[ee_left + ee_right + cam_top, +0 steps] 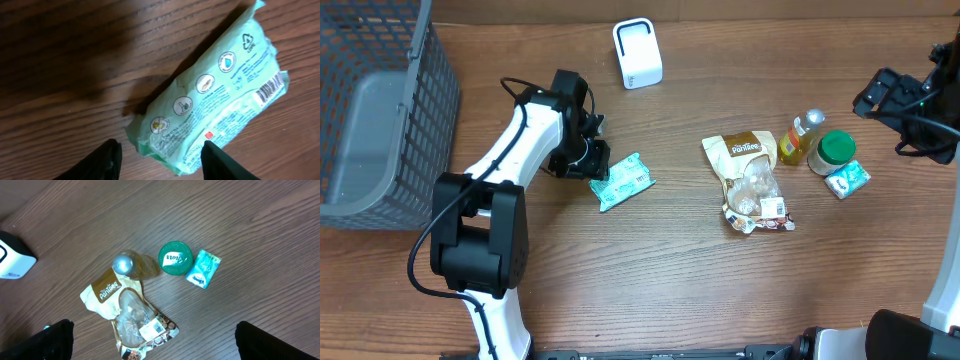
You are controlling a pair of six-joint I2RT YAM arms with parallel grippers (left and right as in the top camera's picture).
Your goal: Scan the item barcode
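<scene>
Now the left gripper (157,161) has its jaws parted above the near corner of the soft mint-green plastic wipes pack (215,100), flat on the wooden table (670,290) (barcode (271,90) at the far end). The right gripper (160,342) gapes empty. A corner pinch risks the floppy pack slipping or sagging.

The right end effector (152,330) hangs above the wooden tabletop (260,225) with its dark fingers (37,341) spread wide (only the tips show). Between them lies a brown-and-clear snack bag (122,307), its barcode label (153,327) facing up. Just beyond the bag stand a silver-capped bottle (123,263) and a green-lidded jar (175,258), with a teal tissue packet (202,269) just beside the jar. A white scanner (12,255) sits well beyond the finger at the view's left.
</scene>
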